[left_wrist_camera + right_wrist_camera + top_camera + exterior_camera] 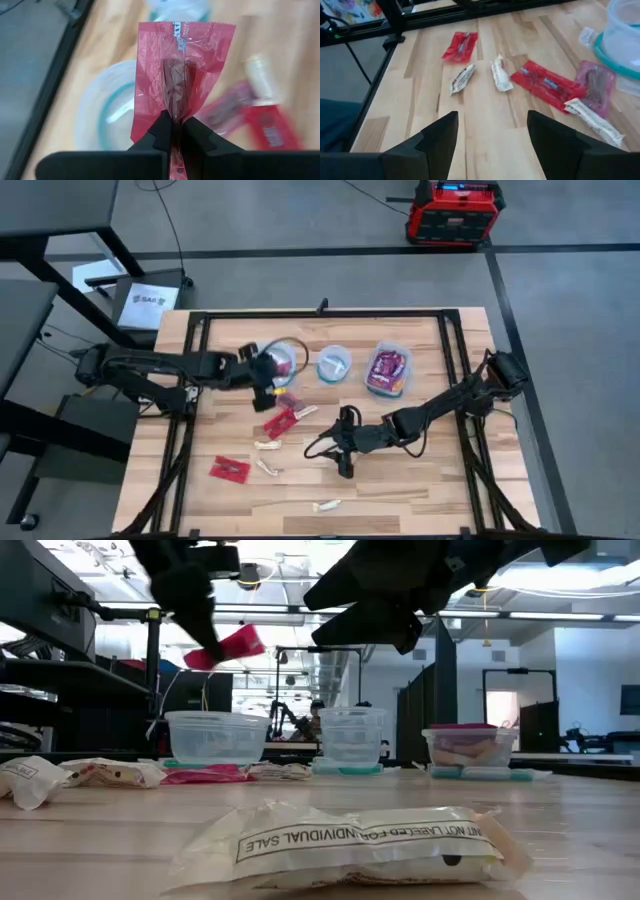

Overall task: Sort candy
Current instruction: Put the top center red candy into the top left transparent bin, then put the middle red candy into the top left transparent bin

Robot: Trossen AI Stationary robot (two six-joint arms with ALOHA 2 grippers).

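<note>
Left gripper [177,131] clamped on a red candy packet [181,75], held above the round clear container [283,359] near the tabletop's far edge, presumably for dropping in. Right gripper [491,135] spread apart, hovering mid-table over loose candy [498,72].

Two arms reaching in over the desk, one gripping, one free.
Left arm: stretched in from the left edge toward the middle rear; left gripper [268,380] raised off the desk, jaws pinched tight on a red candy packet [180,80], which stands upright between them. Right arm: angled in from the right edge, bent at the elbow; right gripper [343,448] near the centre, jaws spread wide, nothing between them.
</note>
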